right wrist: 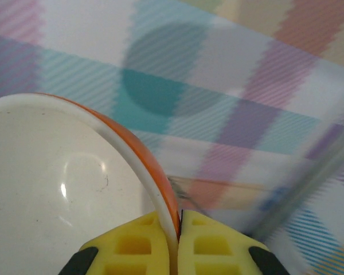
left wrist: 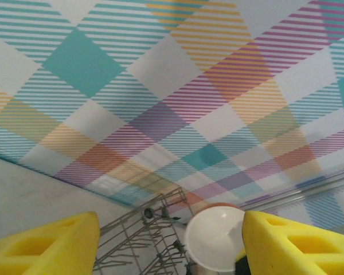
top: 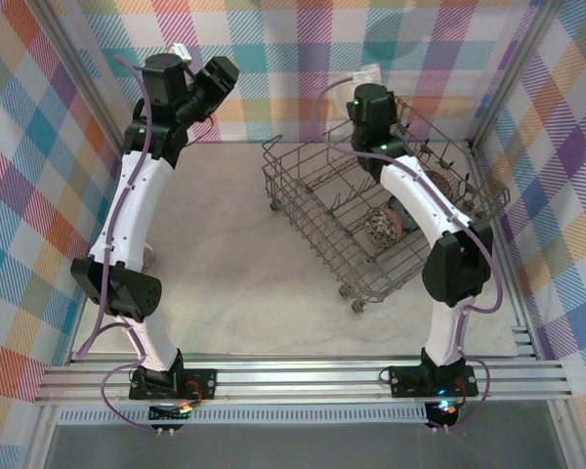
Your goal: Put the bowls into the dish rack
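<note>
The right gripper [right wrist: 178, 224], at the bottom centre of the right wrist view, is clenched. Its two yellow fingers [right wrist: 132, 246] pinch the rim of an orange bowl [right wrist: 57, 189], one pad against the white glaze inside and the other against the orange wall outside. The bowl occupies the lower left of the frame with its opening toward the camera. A blurred plaid backdrop [right wrist: 246, 86] lies behind it.

The left gripper [left wrist: 171, 229], at the bottom edge of the left wrist view, is released. Its yellow fingers [left wrist: 46, 246] stand wide apart with nothing held. Farther off between them appear the far end of the dish rack [left wrist: 135, 243] and, just right of it, the orange bowl [left wrist: 215, 240]. The bowl's white interior faces the camera and an orange edge shows at its top. Whether it hangs over the rack or just beside it cannot be told.

In the top external view, the left gripper [top: 215, 78] is raised at the upper left, well apart from the rack. The right arm [top: 420, 200] reaches across the dish rack [top: 308, 186], which sits at an angle at centre right on the table [top: 225, 283]. Inside the rack a brown-patterned bowl [top: 380, 227] stands on edge among the tines. A second patterned bowl [top: 447, 186] stands near the right wall, partly hidden by the arm.
</note>
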You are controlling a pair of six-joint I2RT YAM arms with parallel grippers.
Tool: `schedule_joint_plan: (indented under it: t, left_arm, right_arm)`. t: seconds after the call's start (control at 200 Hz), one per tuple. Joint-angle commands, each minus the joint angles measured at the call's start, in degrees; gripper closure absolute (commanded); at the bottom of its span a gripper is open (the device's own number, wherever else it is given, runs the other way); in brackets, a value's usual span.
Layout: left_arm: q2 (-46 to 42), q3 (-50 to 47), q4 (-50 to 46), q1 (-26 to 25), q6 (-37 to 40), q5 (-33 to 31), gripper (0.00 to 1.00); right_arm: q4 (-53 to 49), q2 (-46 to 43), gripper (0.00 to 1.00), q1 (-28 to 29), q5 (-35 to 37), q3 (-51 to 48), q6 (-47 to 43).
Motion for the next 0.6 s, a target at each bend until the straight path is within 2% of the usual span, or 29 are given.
schedule_joint_plan:
  t: [0.0, 0.315, 0.405, 0.595]
  left_arm:
    - [0.4, -2.5, 4.1, 2.0, 2.3, 9.3, 0.33]
    - [3.9, -5.7, 5.0, 3.0, 6.7, 12.9, 0.33]
    - [4.9, -5.9, 3.0, 3.1, 8.9, 13.3, 0.33]
    - [7.9, -5.1, 1.1, 3.5, 10.0, 14.4, 0.33]
  right_arm:
    - [0.6, 0.4, 1.0, -2.6, 7.1, 0.9, -8.5]
    - [2.6, 10.4, 1.0, -8.4, 7.5, 6.4, -18.8]
    - [1.7, 12.6, 1.0, -9.5, 7.5, 7.9, -18.6]
    - [-6.7, 17.2, 1.0, -11.3, 7.3, 13.1, -15.9]
